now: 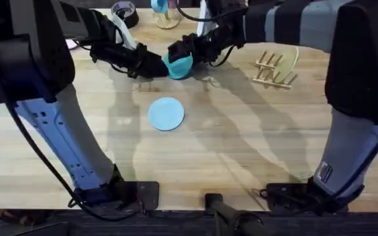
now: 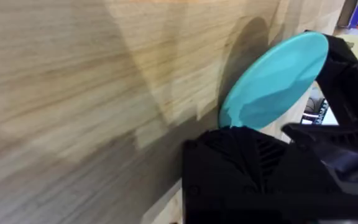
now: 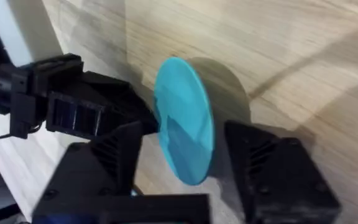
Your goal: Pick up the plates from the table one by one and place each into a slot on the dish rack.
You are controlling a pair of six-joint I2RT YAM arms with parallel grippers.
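Note:
The teal plate (image 1: 179, 65) is held on edge above the table (image 1: 241, 144) at the back centre. My left gripper (image 1: 153, 67) comes from the left and is shut on the plate's rim (image 2: 272, 81). My right gripper (image 1: 184, 51) reaches in from the right; in the right wrist view its fingers (image 3: 110, 162) stand open on both sides of the teal plate (image 3: 185, 124), with a gap on each side. The left gripper (image 3: 135, 121) meets the plate's left rim there. The pale sky blue plate (image 1: 166, 113) lies flat mid-table. The dish rack (image 1: 273, 72) stands at the back right.
A cream plate (image 1: 291, 58) leans in the rack. A roll of tape (image 1: 125, 12) and a small wooden stand (image 1: 167, 18) sit at the table's far edge. The front half of the table holds nothing besides the arm bases.

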